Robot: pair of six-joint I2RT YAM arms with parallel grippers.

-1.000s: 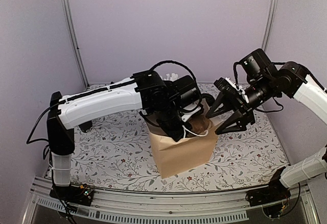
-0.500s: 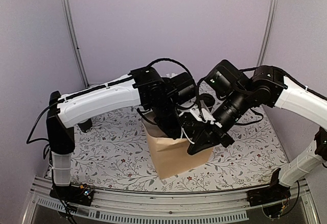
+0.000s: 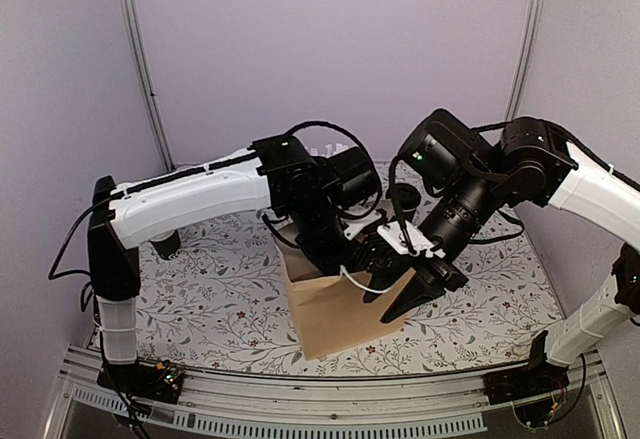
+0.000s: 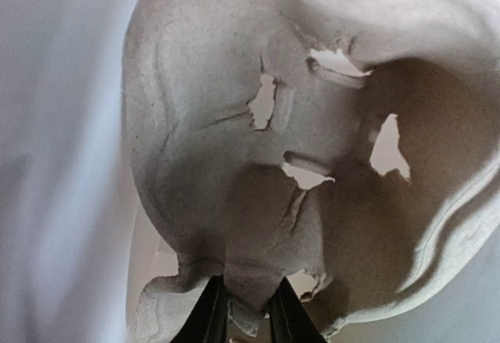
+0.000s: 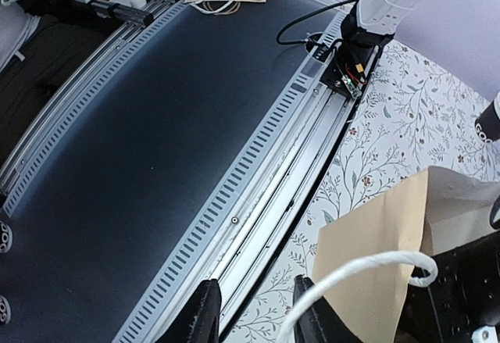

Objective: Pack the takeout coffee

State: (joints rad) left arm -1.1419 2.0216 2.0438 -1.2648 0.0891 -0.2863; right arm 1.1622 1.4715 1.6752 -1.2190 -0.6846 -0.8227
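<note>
My right hand [image 5: 254, 287] has swung in from the right side of the counter [image 3: 225, 294] to the brown paper bag [image 3: 340, 317]. Its fingers are narrowly apart beside the white cord handle [image 5: 367, 265] and grip nothing. The left hand [image 4: 248, 305] pinches the pulp cup carrier [image 4: 234, 163] inside the bag. The black cup [image 3: 165, 247] stands by the left base, well apart and not yet packed, so I judge the bag is only being readied.

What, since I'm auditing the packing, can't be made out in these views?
Paper bag inside: top view, the left arm covers its mouth.
Beyond the pulp carrier: left wrist view, it fills the frame.
Whether the right gripper holds the white handle: right wrist view, bottom edge cuts them off.
</note>
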